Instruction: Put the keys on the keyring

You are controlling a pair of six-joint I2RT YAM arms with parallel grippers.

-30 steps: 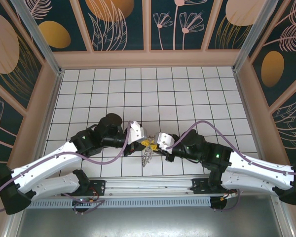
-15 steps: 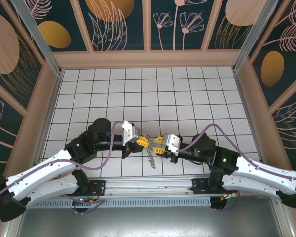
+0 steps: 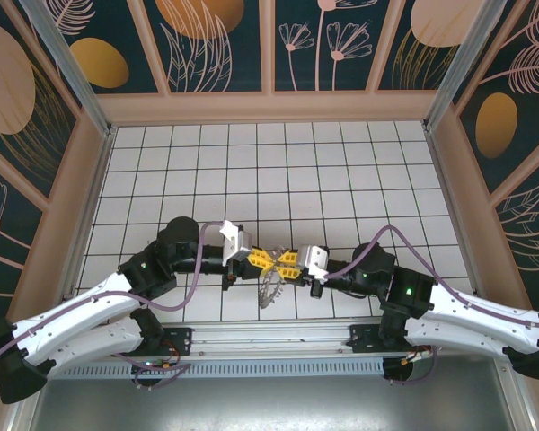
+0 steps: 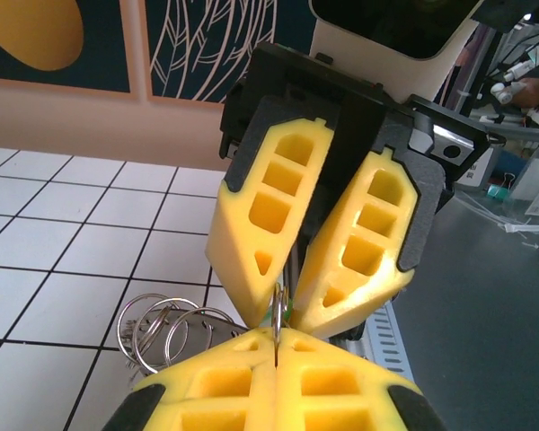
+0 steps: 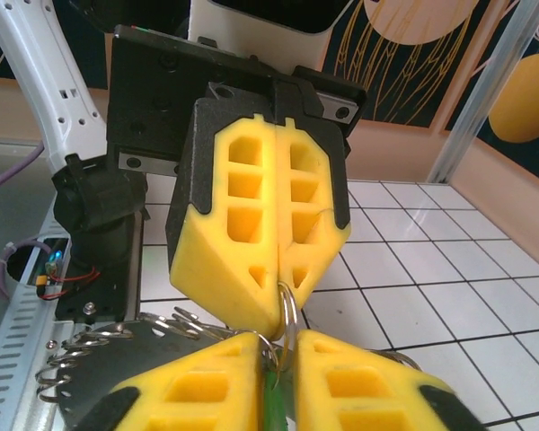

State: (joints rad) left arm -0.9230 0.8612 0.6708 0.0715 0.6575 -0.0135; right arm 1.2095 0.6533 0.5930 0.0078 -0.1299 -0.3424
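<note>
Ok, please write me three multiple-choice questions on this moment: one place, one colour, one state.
1. Where do the left tool and the right tool meet? A. at the far wall B. over the near middle of the table C. in a far corner
2. Their fingers are: A. blue B. red C. yellow
3. The left tool is: A. shut on the keyring B. wide open C. shut on a cable
Key: 1 B, they meet tip to tip by the front edge; 2 C, yellow in every view; 3 A, the keyring sits between its closed fingers.
</note>
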